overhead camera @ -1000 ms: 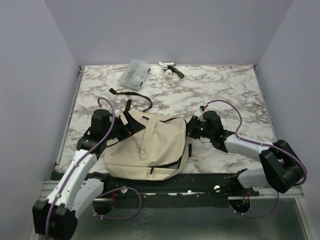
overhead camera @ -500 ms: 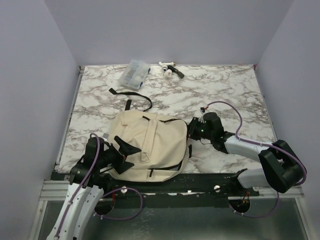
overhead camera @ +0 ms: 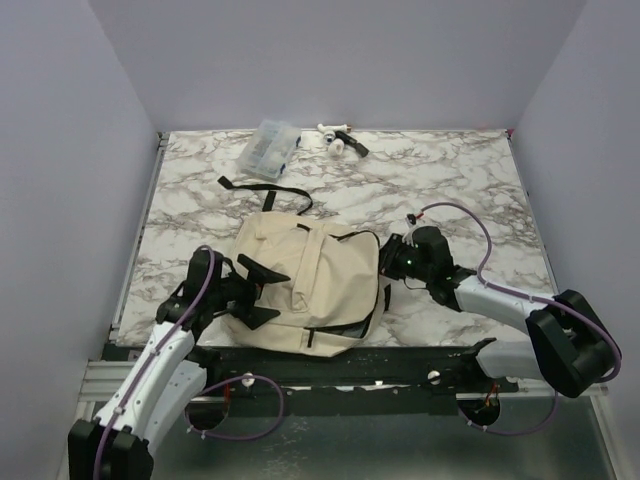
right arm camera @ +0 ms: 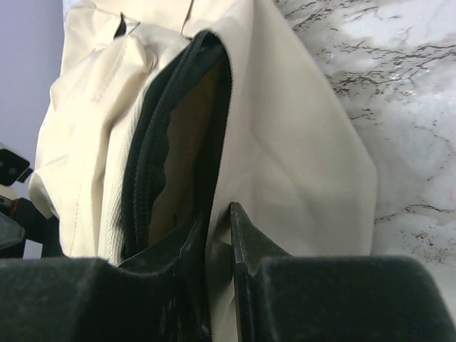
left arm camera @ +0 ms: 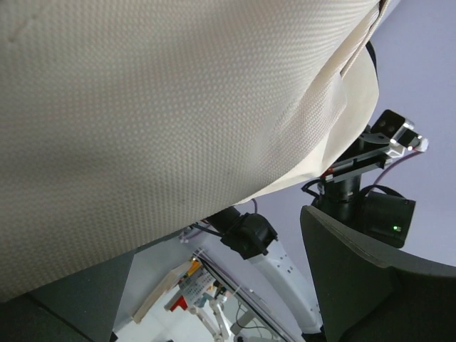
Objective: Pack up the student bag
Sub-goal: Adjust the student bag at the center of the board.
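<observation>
Item: large beige fabric backpack, flat on near-centre of marble table; zip-mouth edge pinched by right gripper; left gripper spread wide, empty, alongside; contents unseen, packing apparently barely begun.

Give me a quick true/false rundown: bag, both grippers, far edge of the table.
1. The right gripper pinches the bag fabric beside the zipper. True.
2. The left gripper is shut on a strap. False: its jaws stand wide open at the bag's left side, holding nothing.
3. The zipper in the right wrist view is closed. False: it gapes open.
4. A clear box lies near the far edge of the table. True.
5. The bag stands upright. False: it lies flat on the table.
</observation>
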